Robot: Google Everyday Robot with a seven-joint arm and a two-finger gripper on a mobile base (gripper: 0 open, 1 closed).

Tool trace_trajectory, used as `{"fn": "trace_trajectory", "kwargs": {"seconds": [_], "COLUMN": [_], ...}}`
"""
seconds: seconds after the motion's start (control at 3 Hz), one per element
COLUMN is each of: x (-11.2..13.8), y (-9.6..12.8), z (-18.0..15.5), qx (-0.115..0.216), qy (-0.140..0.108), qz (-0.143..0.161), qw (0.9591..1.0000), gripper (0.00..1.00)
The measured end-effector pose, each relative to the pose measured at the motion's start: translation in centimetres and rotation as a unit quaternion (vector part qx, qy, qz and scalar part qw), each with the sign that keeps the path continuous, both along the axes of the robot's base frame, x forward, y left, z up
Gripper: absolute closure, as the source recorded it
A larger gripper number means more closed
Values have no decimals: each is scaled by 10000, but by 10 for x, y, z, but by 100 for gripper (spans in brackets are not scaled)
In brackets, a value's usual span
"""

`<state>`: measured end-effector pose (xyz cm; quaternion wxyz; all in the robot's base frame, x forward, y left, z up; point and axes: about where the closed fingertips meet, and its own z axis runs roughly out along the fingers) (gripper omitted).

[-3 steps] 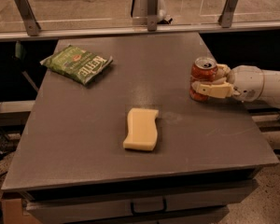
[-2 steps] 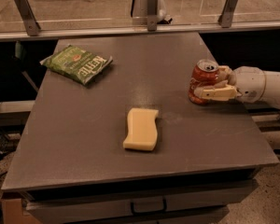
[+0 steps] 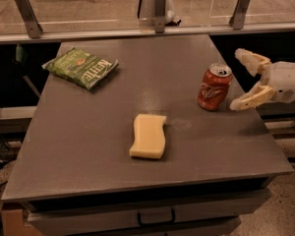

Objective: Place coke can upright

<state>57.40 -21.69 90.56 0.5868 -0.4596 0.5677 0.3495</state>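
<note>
The coke can (image 3: 214,88) is red with white script and a silver top. It stands upright near the right edge of the grey table (image 3: 88,132), leaning very slightly. My gripper (image 3: 238,80) is just to the right of the can, at the table's right edge. Its pale fingers (image 3: 246,101) are spread open and apart from the can. It holds nothing.
A yellow sponge (image 3: 148,135) lies near the table's middle front. A green chip bag (image 3: 81,67) lies at the back left. A rail with metal posts (image 3: 160,9) runs behind the table. A drawer (image 3: 152,215) sits under the front edge.
My gripper let go of the coke can and drew back to the right. Its fingers opened. The can stays standing where it was.
</note>
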Motion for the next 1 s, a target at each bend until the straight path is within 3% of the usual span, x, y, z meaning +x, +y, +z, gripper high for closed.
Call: {"fn": "trace_trajectory", "kwargs": {"seconds": [0.33, 0.67, 1.0], "x": [-13, -38, -42], "y": [-38, -76, -74], "z": [52, 113, 124], "qx": [-332, -751, -803], "qy": [-335, -729, -801], "qz": [-937, -1869, -1919], "qw": [9945, 9768, 9748], "gripper": [0, 0, 0]}}
